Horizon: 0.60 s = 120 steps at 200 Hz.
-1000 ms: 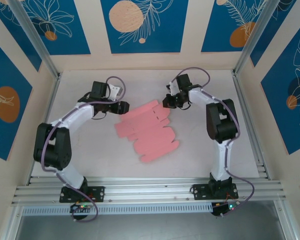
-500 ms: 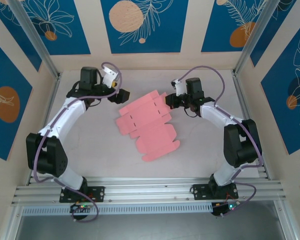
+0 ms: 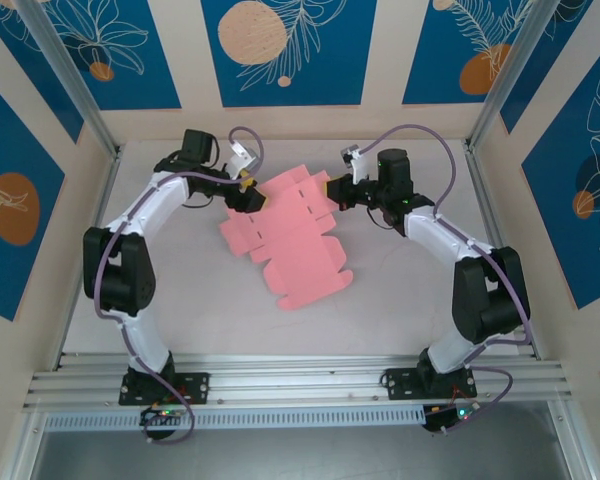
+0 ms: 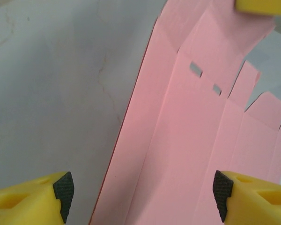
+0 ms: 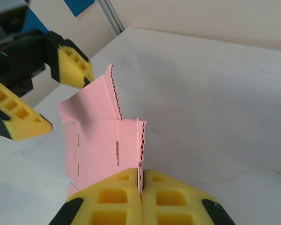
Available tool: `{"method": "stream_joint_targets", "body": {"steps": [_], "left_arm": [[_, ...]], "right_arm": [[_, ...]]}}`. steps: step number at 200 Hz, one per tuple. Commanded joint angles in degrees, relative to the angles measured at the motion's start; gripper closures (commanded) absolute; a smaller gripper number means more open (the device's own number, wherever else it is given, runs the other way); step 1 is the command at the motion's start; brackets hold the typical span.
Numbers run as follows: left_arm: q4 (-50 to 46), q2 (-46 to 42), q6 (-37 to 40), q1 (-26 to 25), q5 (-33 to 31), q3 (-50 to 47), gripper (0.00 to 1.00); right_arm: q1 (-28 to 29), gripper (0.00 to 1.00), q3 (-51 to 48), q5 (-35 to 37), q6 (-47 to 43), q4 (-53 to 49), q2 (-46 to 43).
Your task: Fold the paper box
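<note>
Top external: paper box (image 3: pixel 290 250), a flat pink sheet, is laid toward the bench's (image 3: pixel 180 300) far edge, long axis far-left to near-right. Right tool (image 3: pixel 332 190) is clamped on its far-right flap; left tool (image 3: pixel 248 196) is spread open astride its far-left edge

The left jaws have swung in astride the paper box (image 3: pixel 290 250).
</note>
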Motion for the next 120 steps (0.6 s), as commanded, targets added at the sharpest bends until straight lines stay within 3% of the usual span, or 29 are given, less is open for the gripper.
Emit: {"method": "stream_joint_targets", "body": {"steps": [1,14,63,93,102,120], "left_arm": [[-2.67,1.02,3.08,-0.47,-0.59,1.76,0.21],[-2.75,1.42,3.71,-0.62,-0.79,1.93,0.23],[-0.15,0.96,3.11,-1.83,-3.24,1.46,0.76],[3.61,-1.18,3.55,-3.99,-7.87,-1.03,0.91],[6.65,-2.47,3.19,-4.75,-10.61,-2.85,1.0],[14.05,-5.84,3.13,-6.55,-17.14,-7.56,1.0]], "right_arm": [[0.48,1.0,-0.44,-1.45,-0.05,1.74,-1.27],[0.51,1.0,-0.37,-1.2,0.02,1.75,-1.22],[0.47,1.0,-0.62,-0.22,0.29,2.11,-0.16],[0.47,1.0,-0.72,0.4,1.32,2.28,0.69],[0.54,1.0,-0.55,1.23,1.81,1.79,1.0],[0.47,0.98,-0.05,4.5,3.08,-0.48,1.37]]}}
